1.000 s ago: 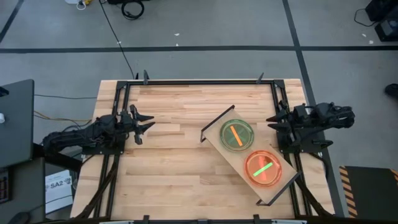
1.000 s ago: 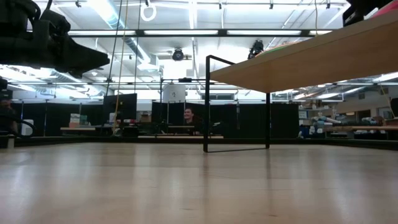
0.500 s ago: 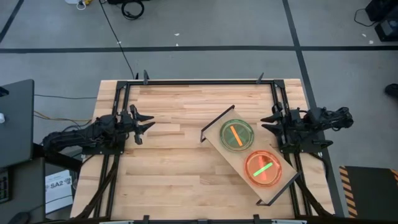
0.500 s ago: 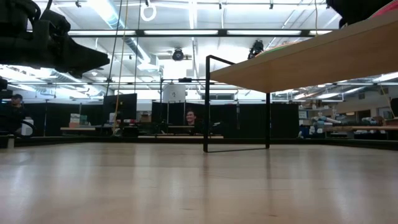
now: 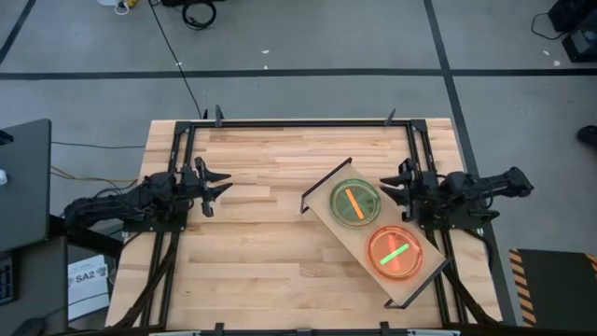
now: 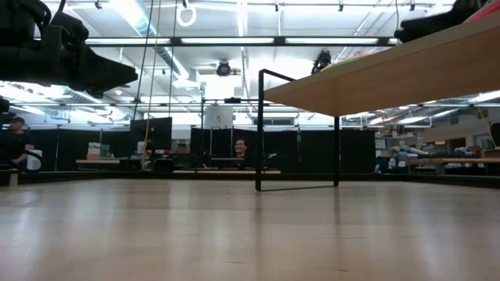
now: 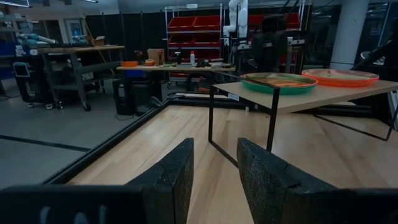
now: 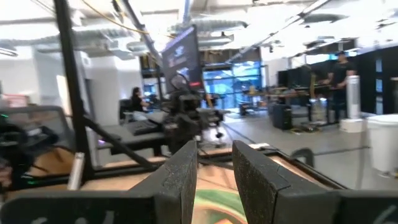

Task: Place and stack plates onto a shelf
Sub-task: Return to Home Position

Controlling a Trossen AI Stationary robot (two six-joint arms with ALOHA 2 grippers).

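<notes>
Right claw, released and empty, hovers just beside the green plate on the shelf, orange plate close by; left claw, released, hangs well apart

Cannot count the plates on the shelf: from above, seeing only the top of the green stack and of the orange stack, nothing of the layers beneath. Edge-on in the left wrist view, too thin to split into layers. In the low view, looking up at the shelf's underside, cut off by the picture's edge; just slivers of both stacks' rims showing above it. Over the shelf there, also a dark piece of the right arm, clipped at the top. Far beyond the shelf, a person, too small to make out. In the right wrist view, just a blurred green smear; cannot say which stack.
</notes>
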